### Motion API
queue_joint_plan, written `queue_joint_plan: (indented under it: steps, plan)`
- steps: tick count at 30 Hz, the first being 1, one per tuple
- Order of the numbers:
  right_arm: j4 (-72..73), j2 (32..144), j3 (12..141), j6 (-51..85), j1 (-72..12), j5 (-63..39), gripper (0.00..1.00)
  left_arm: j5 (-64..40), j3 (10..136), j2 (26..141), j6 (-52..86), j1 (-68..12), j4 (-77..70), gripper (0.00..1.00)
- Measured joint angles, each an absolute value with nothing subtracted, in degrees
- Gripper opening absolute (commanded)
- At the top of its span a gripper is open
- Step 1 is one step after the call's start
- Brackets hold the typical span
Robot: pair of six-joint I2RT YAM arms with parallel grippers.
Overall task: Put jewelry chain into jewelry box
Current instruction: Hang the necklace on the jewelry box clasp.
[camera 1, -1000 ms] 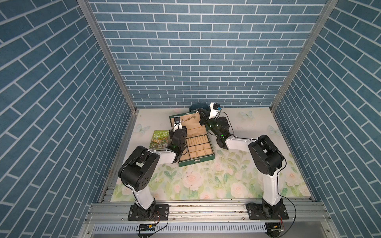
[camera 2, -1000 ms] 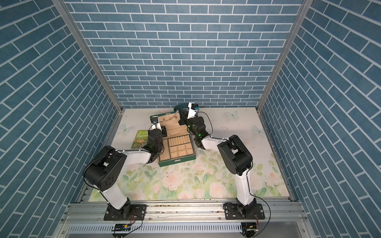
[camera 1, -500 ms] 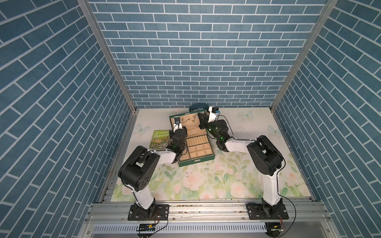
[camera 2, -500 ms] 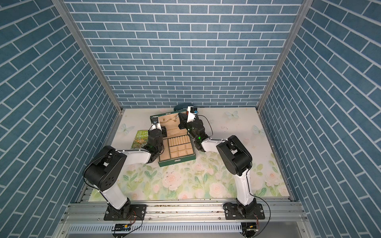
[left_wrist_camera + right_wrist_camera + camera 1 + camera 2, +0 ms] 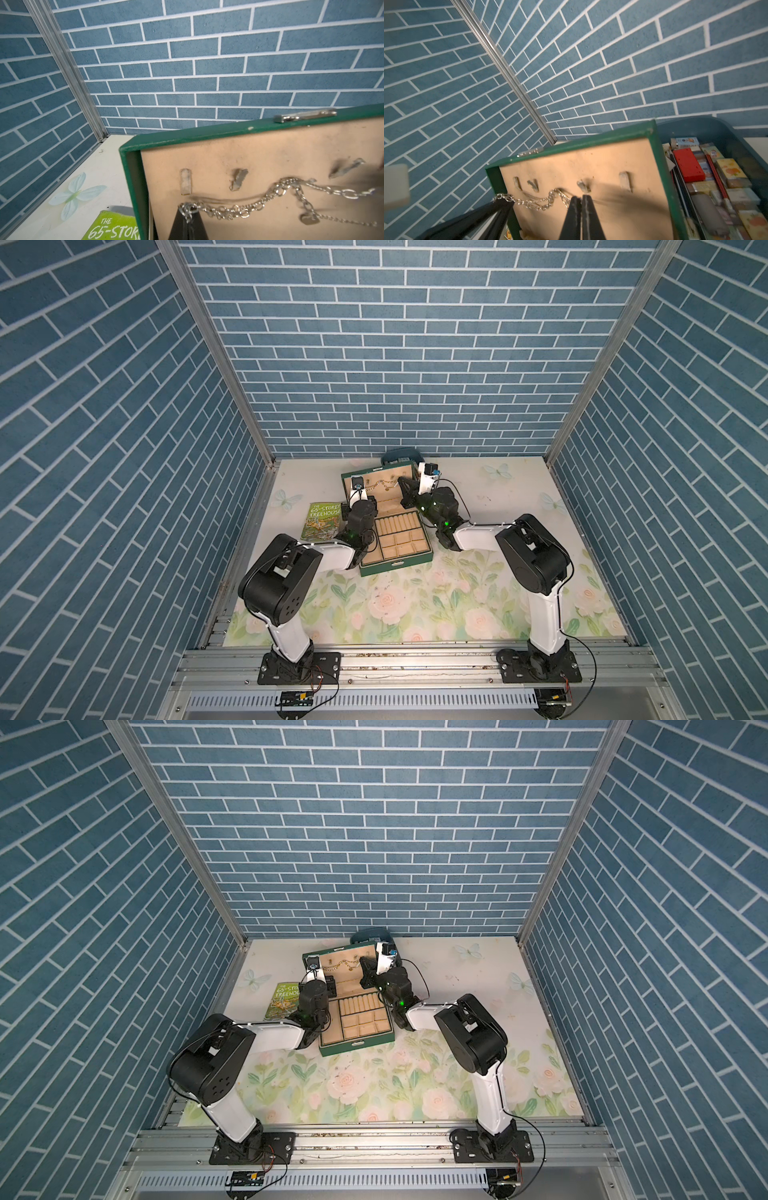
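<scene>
**A:** Green, the box (image 5: 395, 566), open a little below the middle of the frame in both top views, its lid (image 5: 623, 158) raised on the far side. Where is the chain (image 5: 239, 209)?

**B:** Strung across the beige lining of the lid, just under the row of hooks (image 5: 186, 181). It sags between the two arms and loops up near a middle hook. Whether it hangs on that hook I cannot tell.

**A:** And the left end effector (image 5: 187, 212)?

**B:** Fingers pressed together, with one end of the chain bunched at their tips. The left wrist view shows that plainly.

**A:** The right end effector (image 5: 581, 199)?

**B:** Also together. In the right wrist view the chain runs to its tips and ends there, pinched.

**A:** What do the top views miss?

**B:** The grip itself. From up there the chain is only a thin line on the lid. They do show the ring rolls (image 5: 399, 523) and small square compartments (image 5: 405, 543) in the base, which neither wrist view catches.

**A:** Anything else?

**B:** The left wrist view has a metal clasp (image 5: 305, 115) on the lid's rim and a corner of a green book (image 5: 112, 228) on the tabletop (image 5: 108, 166) beside the box. The right wrist view looks into a blue-grey tub (image 5: 716, 128) of small items just behind the lid, and it catches the left end effector too.
</scene>
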State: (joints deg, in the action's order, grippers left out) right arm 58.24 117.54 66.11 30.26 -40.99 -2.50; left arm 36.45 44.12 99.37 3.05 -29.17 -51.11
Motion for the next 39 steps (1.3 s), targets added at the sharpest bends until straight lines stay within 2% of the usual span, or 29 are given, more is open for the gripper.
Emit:
queue_joint_plan:
  steps: [39]
  plan:
    - [54.35, 120.7, 65.71, 33.47, -41.01, -5.85, 0.02, 36.36, 45.1, 99.37, 3.03, -29.17, -49.95, 0.0]
